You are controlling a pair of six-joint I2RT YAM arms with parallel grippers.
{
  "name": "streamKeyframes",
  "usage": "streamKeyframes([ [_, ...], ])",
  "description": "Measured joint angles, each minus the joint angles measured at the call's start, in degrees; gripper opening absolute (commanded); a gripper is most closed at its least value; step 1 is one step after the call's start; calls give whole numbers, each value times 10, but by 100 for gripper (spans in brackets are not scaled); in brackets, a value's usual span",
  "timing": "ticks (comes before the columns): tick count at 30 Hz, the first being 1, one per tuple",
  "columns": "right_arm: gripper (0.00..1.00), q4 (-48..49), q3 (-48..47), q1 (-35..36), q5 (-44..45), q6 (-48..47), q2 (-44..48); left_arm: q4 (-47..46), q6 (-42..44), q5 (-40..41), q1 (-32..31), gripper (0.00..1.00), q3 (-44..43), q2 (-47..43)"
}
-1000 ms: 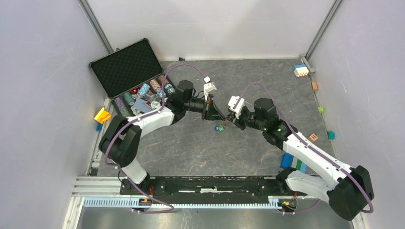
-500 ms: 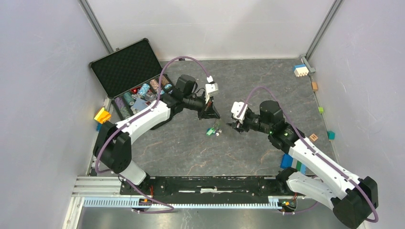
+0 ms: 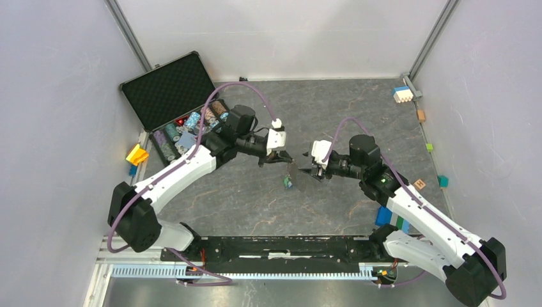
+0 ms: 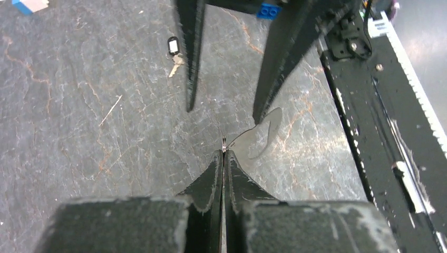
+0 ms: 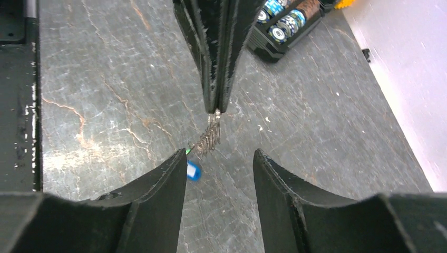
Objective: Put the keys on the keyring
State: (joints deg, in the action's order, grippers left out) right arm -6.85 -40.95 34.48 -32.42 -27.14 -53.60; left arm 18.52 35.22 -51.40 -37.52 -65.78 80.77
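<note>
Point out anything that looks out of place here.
One key with a black tag lies alone on the table, well apart from the keyring dangling from the shut left gripper, where a blue tag and a green tag show. Nothing looks damaged.

Grey stone-patterned table (image 3: 307, 102) with chip case (image 3: 169, 89), scattered toy blocks (image 3: 401, 94), black-tagged key (image 4: 172, 46)

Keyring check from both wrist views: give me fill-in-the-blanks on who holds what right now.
1. The left gripper is ____ on the keyring.
2. The right gripper faces it with its jaws ____.
3. The key lying loose on the table carries a ____ tag.
Missing words: shut; open; black.
</note>
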Motion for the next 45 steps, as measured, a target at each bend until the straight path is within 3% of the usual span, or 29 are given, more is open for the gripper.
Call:
streamKeyframes([
  [9,45,10,1,0,-99,-2,-18,-52,120,-31,0,2,146,-49],
  [22,45,8,14,0,-171,-2,-61,-227,138,-62,0,2,253,-84],
  [36,35,9,34,0,-166,-15,-61,-372,34,-62,0,2,281,-84],
  [45,31,13,34,0,-143,-12,-61,-512,-91,-57,0,2,329,-62],
])
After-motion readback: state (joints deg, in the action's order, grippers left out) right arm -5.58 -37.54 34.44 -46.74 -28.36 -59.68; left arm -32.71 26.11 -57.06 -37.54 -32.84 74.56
